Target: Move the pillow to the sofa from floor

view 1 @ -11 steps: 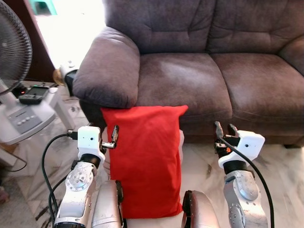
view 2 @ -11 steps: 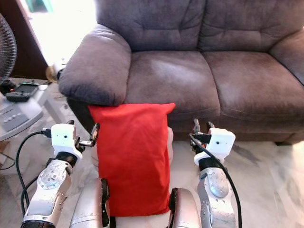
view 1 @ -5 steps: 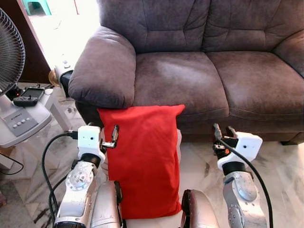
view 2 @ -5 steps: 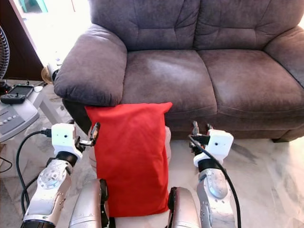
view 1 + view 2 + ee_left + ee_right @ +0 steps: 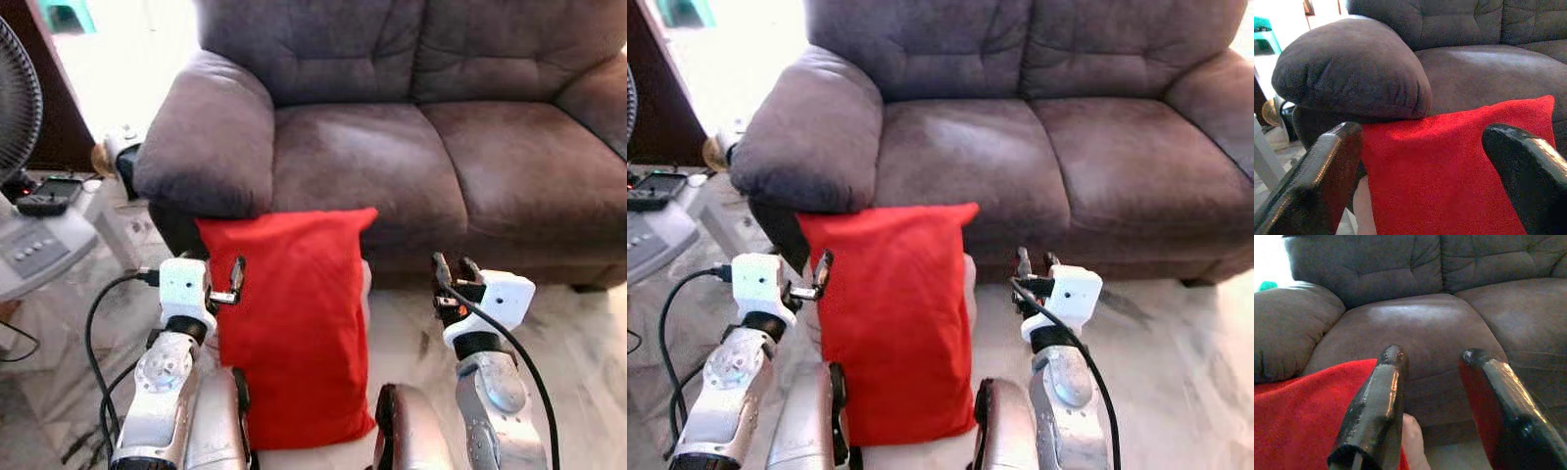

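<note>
Upright on the floor, a red pillow (image 5: pixel 294 323) leans against the front of a grey sofa (image 5: pixel 411 147), beneath its armrest. Both grippers, left (image 5: pixel 235 284) and right (image 5: pixel 453 274), flank it with fingers apart, seemingly ready to squeeze it between them.

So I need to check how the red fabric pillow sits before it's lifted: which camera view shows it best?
The left eye view: the red fabric pillow appears whole, standing on the floor against the grey sofa front. The right eye view shows the same. The left wrist view catches its top half under the armrest; the right wrist view, one corner.
</note>
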`<state>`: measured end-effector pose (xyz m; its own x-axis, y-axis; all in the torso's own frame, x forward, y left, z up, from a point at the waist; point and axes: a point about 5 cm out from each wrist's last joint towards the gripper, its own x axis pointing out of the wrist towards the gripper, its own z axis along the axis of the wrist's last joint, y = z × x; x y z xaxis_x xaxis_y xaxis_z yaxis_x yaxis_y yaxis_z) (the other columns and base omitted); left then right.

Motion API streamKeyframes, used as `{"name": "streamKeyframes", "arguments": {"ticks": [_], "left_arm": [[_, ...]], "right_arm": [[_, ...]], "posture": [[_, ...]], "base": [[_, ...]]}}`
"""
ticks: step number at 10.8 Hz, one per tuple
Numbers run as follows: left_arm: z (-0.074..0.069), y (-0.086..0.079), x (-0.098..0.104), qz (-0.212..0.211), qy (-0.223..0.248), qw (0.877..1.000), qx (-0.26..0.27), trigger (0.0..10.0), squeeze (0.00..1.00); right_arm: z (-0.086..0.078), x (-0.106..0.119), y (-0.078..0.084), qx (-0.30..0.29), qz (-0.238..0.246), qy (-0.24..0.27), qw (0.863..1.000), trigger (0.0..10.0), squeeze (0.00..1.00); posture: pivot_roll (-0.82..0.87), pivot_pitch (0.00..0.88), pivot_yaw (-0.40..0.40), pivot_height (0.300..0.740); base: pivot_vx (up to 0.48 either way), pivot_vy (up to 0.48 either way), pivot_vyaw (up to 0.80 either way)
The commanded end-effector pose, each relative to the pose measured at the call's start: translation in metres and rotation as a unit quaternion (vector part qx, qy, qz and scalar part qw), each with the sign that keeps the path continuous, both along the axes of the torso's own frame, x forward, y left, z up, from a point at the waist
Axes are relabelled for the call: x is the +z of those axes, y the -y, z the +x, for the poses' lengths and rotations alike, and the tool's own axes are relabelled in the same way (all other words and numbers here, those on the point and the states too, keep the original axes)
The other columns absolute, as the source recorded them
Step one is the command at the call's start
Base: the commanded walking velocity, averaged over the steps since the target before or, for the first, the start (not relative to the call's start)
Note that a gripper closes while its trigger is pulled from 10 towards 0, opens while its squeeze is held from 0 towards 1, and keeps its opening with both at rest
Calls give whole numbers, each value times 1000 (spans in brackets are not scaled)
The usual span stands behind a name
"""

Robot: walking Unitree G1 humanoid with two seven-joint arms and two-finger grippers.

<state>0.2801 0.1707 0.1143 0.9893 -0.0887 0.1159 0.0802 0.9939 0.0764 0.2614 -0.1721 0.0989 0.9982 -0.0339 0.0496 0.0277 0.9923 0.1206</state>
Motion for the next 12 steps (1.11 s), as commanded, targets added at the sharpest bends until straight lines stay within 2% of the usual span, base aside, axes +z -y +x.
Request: {"name": "streamKeyframes", "arguments": {"ticks": [1,3,4,6,7,9,12], "left_arm": [[0,-3,6,4,11,1000,5,10000,0],[1,-11,11,30,17,999,7,10000,0],[2,-14,10,27,14,999,14,10000,0],[2,-7,9,16,13,1000,15,10000,0],[3,-6,8,15,8,1000,13,10000,0],[3,-6,7,15,5,1000,13,10000,0],[3,-5,7,13,4,1000,15,10000,0]], "right_arm": [[-1,-1,4,-4,2,-3,1000,10000,0],[1,-1,6,-4,-2,-3,1000,10000,0],[3,-1,5,3,-5,-2,1000,10000,0],[3,1,4,10,-17,0,1000,10000,0],[2,-1,3,15,-32,-8,999,10000,0],[1,-1,7,-1,3,-2,1000,10000,0],[3,-1,8,4,-7,-2,1000,10000,0]], "posture": [[2,67,-24,523],[11,67,-24,523],[12,66,-25,523],[6,68,-25,523],[4,67,-24,523],[7,67,-23,523],[7,67,-24,523]], "base": [[0,0,0],[0,0,0],[0,0,0],[0,0,0],[0,0,769],[122,0,319],[255,0,0]]}}
